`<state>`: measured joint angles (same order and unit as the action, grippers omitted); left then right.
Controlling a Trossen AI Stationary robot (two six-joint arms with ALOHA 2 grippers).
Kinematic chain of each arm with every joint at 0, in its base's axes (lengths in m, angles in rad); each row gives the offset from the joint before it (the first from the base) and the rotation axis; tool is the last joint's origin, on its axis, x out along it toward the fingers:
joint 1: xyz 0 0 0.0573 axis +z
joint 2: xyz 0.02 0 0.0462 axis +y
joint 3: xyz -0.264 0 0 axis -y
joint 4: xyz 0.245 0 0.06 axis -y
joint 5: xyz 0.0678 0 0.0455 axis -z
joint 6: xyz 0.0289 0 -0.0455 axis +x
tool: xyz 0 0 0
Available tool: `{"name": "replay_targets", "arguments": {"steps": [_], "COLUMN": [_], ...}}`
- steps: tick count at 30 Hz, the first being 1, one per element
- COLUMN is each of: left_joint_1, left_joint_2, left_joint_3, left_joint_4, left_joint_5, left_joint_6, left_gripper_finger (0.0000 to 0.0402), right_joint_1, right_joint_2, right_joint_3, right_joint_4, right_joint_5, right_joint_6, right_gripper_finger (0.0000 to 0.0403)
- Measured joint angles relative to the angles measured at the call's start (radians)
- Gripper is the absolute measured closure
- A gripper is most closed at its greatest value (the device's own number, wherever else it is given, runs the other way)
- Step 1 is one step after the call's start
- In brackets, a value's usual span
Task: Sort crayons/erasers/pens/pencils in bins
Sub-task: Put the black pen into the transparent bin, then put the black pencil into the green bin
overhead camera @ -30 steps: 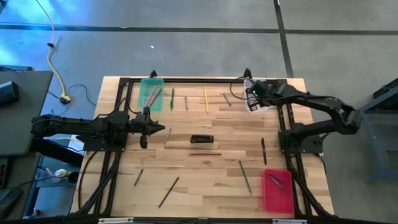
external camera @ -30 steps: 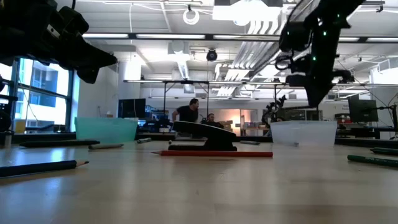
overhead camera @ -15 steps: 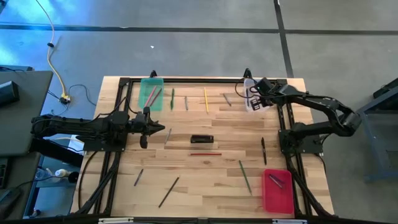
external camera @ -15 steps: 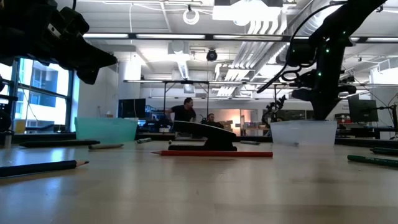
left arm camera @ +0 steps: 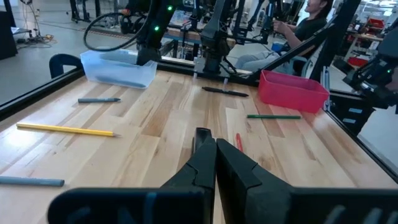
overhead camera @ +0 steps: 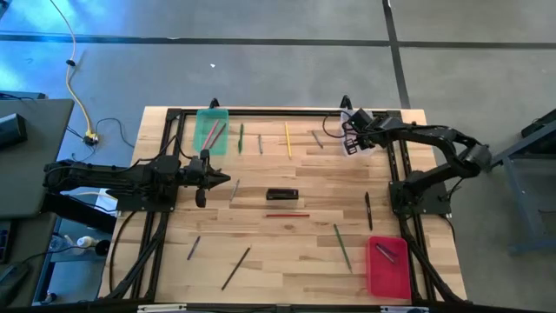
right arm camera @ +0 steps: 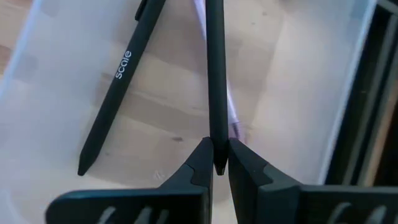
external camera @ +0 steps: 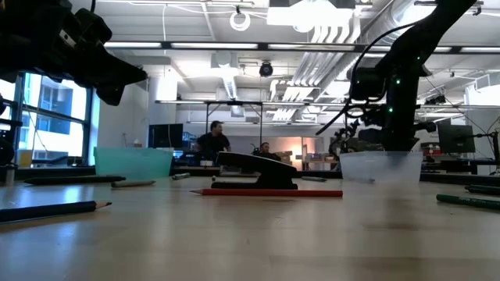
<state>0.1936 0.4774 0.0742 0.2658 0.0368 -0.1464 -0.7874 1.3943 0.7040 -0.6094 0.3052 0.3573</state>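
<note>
Right now the right gripper [right arm camera: 215,163] hangs over the clear bin [overhead camera: 351,137] at the table's far right corner, fingers pinched on a black pen [right arm camera: 215,81] by its end, so the pen points down into the bin beside another black pen [right arm camera: 118,81] already lying there. Held that way, it looks ready to drop in with its own kind. Over on the left, the left gripper [overhead camera: 228,182] waits above the table's left middle, fingers closed on nothing. Sorting is far from done, I'd say: the green bin [overhead camera: 211,130] holds a couple of sticks, the red bin [overhead camera: 387,265] a few, while a yellow pencil [overhead camera: 287,139], a red pencil [overhead camera: 287,215] and others lie scattered over the pale wooden table [overhead camera: 295,252]. Beyond it, a bright workshop with people at benches.
</note>
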Motion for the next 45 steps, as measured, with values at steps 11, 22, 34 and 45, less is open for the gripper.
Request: {"name": "replay_targets", "arguments": {"steps": [11,22,34,45], "left_joint_1": [0.0,-0.022,-0.163,-0.271], "left_joint_2": [0.0,0.035,0.15,0.32], "left_joint_3": [0.0,0.0,0.101,0.354], "left_joint_4": [0.0,-0.023,-0.168,-0.599], "left_joint_5": [0.0,0.051,-0.177,-0.265], "left_joint_6": [0.0,-0.06,-0.086,-0.178], "left_gripper_finger": [0.0401,0.0401,0.0401,0.0401], "right_joint_1": [-0.02,0.136,0.486,0.721], "right_joint_2": [0.032,-0.101,-0.375,-0.393], "right_joint_3": [0.006,0.09,-0.14,-0.183], "right_joint_4": [0.017,0.02,0.644,0.816], "right_joint_5": [0.001,-0.002,-0.074,0.07], "right_joint_6": [-0.024,-0.183,-0.277,-0.356], "right_gripper_finger": [0.032,0.033,0.0393,0.0402]}}
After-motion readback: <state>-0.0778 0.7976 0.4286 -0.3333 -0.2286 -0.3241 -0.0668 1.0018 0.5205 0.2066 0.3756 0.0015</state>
